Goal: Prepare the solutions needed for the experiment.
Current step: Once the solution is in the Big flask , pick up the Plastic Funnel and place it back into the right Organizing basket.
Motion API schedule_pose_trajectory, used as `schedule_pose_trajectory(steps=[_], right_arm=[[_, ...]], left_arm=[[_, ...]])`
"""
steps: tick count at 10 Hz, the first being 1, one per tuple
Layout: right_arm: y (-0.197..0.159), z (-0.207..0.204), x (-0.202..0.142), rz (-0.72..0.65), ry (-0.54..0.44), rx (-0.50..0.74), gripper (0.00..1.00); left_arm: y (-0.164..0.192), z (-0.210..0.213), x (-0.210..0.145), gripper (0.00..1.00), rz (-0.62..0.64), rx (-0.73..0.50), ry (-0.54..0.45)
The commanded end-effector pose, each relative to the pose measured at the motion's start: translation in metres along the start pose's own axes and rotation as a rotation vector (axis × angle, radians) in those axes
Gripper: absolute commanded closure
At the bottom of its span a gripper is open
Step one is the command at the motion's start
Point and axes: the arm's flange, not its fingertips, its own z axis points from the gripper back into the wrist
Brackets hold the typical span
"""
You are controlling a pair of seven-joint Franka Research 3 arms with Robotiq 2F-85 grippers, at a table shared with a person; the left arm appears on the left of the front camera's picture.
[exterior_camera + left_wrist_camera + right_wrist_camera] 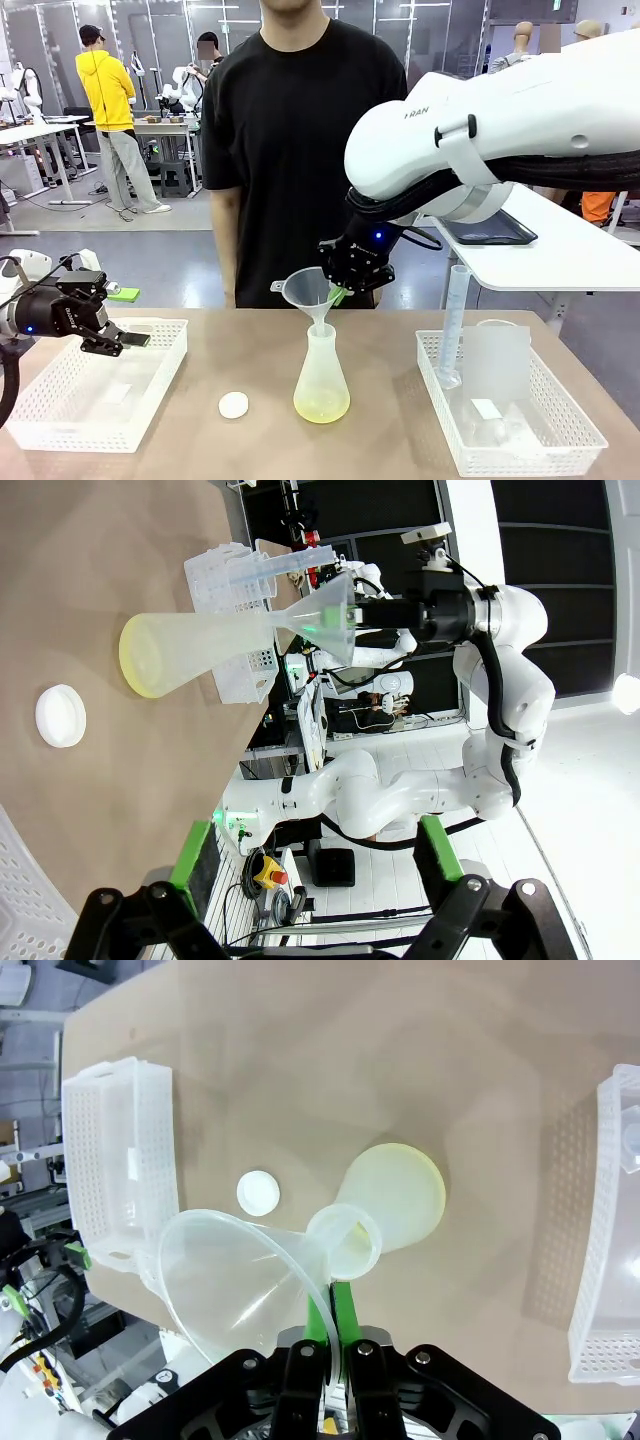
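The right gripper [340, 295] is pinched tight on the rim of the funnel [308, 287], whose stem dips into the neck of the conical flask [322, 370] at the middle of the table [390, 440]. The solutions [321, 405] lie as a shallow yellow pool in the flask's base. The funnel sits tilted (a thin rim is a poor hold), so any sideways drift of the arm could lever the neck and tip the light flask, spilling liquid toward the white cap [233, 404]. The left gripper [128, 317], jaws wide and empty, hangs over the basket [40, 435] at the table's left edge, likely too far off to steady anything.
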Motion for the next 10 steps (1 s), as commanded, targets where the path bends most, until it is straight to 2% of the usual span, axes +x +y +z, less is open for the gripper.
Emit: schedule_pose_trajectory(steps=[1,6,10], right_arm=[[-0.003,0.013,-0.014,0.036,-0.048,0.022,0.99],[0.006,0.05,-0.026,0.105,-0.135,0.082,0.99],[0.005,0.068,-0.037,0.151,-0.116,0.107,0.99]], left_arm=[[-0.003,0.0,0.002,0.0,0.007,0.003,-0.003],[-0.003,0.0,0.002,0.0,0.007,0.003,-0.003],[-0.003,0.0,0.002,0.0,0.007,0.003,-0.003]])
